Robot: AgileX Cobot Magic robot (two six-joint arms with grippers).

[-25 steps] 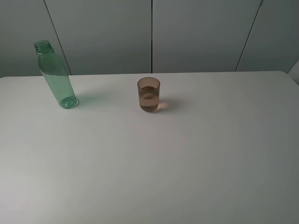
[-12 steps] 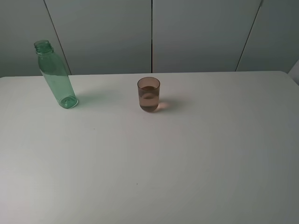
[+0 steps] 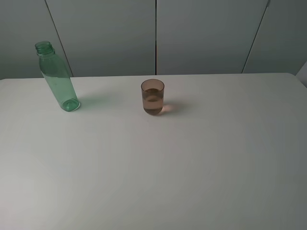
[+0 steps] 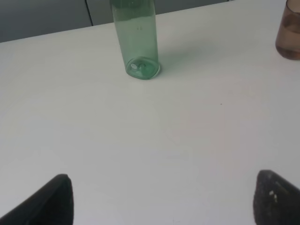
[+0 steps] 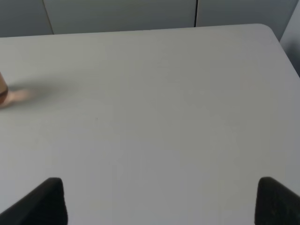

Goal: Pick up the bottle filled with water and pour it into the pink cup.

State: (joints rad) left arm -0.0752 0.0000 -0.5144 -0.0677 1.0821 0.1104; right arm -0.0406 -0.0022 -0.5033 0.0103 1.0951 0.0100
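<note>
Exterior high: bottle (image 3: 56,76) upright at table's (image 3: 192,163) far left, no cap; pink cup (image 3: 152,97) near mid-table w/ liquid inside — well apart. Left wrist: left gripper (image 4: 164,199) jaws spread wide, empty, high over the table, bottle ahead. Right wrist: right gripper (image 5: 161,201) also spread, nothing held — bare table below.

The bottle (image 3: 57,78) was transparent green and the pink cup (image 3: 152,97) was translucent brownish-pink. The table (image 3: 192,163) was plain white, the wall panels (image 3: 201,33) grey, and the gripper fingertips (image 4: 56,199) black.
</note>
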